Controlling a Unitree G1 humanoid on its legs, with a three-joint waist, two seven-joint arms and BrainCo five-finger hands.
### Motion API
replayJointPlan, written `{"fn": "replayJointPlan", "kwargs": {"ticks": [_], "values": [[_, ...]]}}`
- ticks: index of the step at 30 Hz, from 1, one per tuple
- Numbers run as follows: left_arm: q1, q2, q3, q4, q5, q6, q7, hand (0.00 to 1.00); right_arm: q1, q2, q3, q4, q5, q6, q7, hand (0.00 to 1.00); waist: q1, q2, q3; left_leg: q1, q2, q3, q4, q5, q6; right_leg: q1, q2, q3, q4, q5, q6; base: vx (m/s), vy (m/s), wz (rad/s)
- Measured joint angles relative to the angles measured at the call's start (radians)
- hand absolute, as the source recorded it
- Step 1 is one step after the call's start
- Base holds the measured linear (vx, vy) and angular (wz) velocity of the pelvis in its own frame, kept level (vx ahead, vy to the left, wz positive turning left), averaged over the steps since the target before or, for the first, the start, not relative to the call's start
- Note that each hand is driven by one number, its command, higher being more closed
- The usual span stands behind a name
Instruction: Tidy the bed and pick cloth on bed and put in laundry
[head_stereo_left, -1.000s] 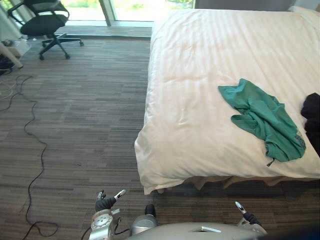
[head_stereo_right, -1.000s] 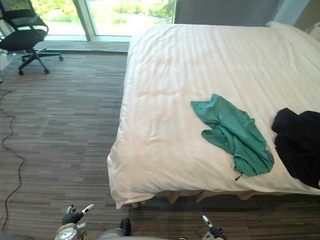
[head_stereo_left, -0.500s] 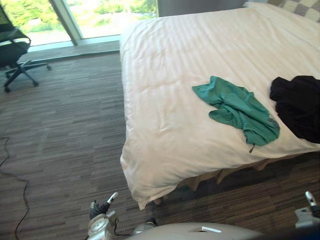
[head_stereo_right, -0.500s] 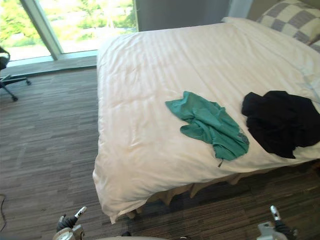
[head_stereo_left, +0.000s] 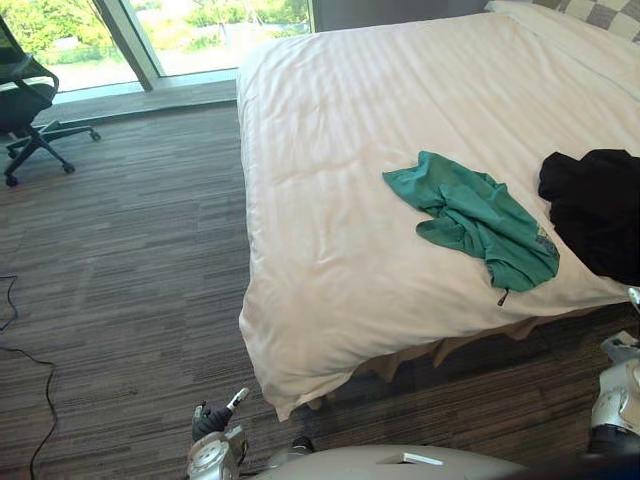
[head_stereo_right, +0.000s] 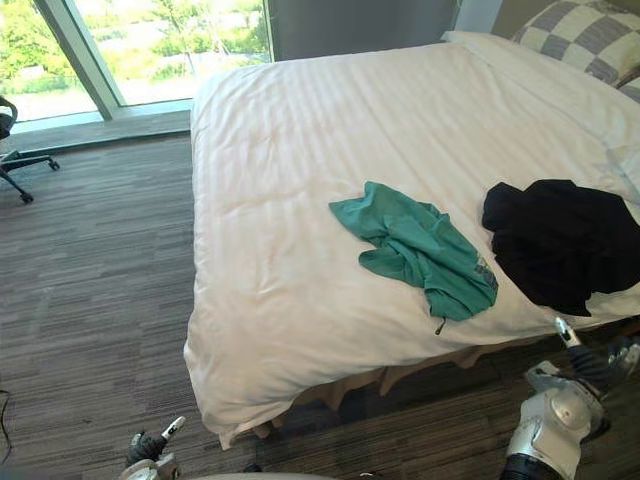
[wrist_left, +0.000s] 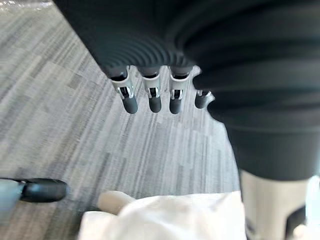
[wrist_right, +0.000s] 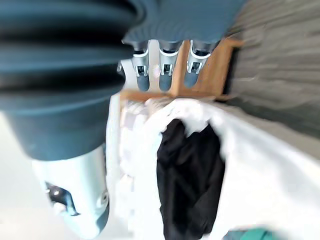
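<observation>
A crumpled green cloth (head_stereo_left: 470, 215) lies on the white bed (head_stereo_left: 330, 150), towards its near edge. A black cloth (head_stereo_right: 560, 240) lies just right of it. My right hand (head_stereo_right: 595, 365) is open, raised beside the bed's near right edge, just below the black cloth. In the right wrist view its straight fingers (wrist_right: 165, 70) point past the black cloth (wrist_right: 190, 170), and a bit of green cloth (wrist_right: 245, 235) shows at the edge. My left hand (head_stereo_left: 212, 428) hangs low over the carpet near the bed's front corner. It is open, with straight fingers (wrist_left: 150, 95).
An office chair (head_stereo_left: 25, 95) stands at the far left by the window (head_stereo_left: 200, 30). A checked pillow (head_stereo_right: 585, 40) lies at the head of the bed. Dark striped carpet (head_stereo_left: 120, 250) runs along the bed's left side and foot. The duvet corner (wrist_left: 165, 217) hangs near my left hand.
The camera swung right, bringing the black cloth and pillow into view, then steadied. My right hand has risen from low on the floor to beside the bed's edge.
</observation>
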Motion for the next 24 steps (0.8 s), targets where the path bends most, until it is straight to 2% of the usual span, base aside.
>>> {"fn": "replayJointPlan", "kwargs": {"ticks": [6,11,16,17,20,24], "values": [[0.009,0.004,-0.035,0.000,-0.007,-0.006,0.001,0.00,-0.084,-0.107,0.130,-0.008,-0.035,-0.018,0.014,1.00,0.001,-0.002,0.001,-0.027,-0.013,-0.048,0.000,0.012,0.010,0.001,-0.009,-0.042,0.001,0.001,0.001,-0.01,-0.010,0.23],[0.028,0.021,-0.057,0.000,-0.007,-0.007,-0.004,0.00,-0.145,-0.154,0.296,-0.015,-0.095,-0.031,0.081,1.00,0.021,-0.017,0.009,-0.045,-0.021,-0.094,0.000,0.022,0.016,0.012,-0.014,-0.083,0.001,0.001,0.001,0.00,-0.010,0.23],[0.042,0.029,-0.074,0.000,-0.007,-0.021,-0.009,0.00,-0.158,-0.157,0.418,-0.046,-0.094,-0.037,0.134,1.00,0.039,-0.038,0.019,-0.073,-0.027,-0.136,0.001,0.035,0.021,0.011,-0.017,-0.123,0.001,0.001,0.001,0.00,-0.010,0.30],[0.044,0.027,-0.074,0.000,-0.007,-0.022,-0.018,0.00,-0.160,-0.157,0.450,-0.054,-0.092,-0.043,0.151,1.00,0.054,-0.043,0.021,-0.080,-0.029,-0.151,0.000,0.039,0.022,0.014,-0.017,-0.139,0.001,0.001,0.001,0.00,-0.011,0.22],[0.042,0.027,-0.075,-0.001,-0.008,-0.027,-0.021,0.00,-0.205,-0.154,0.519,-0.051,-0.086,-0.050,0.171,1.00,0.059,-0.053,0.028,-0.110,-0.034,-0.182,0.001,0.056,0.026,0.010,-0.018,-0.167,0.001,0.001,0.002,-0.01,-0.012,0.31],[0.041,0.020,-0.076,-0.005,-0.008,-0.029,-0.021,0.00,-0.274,-0.128,0.623,-0.047,-0.037,-0.055,0.192,1.00,0.089,-0.061,0.041,-0.132,-0.037,-0.221,0.000,0.070,0.028,0.010,-0.016,-0.203,0.003,0.002,0.002,-0.03,-0.012,0.32]]}}
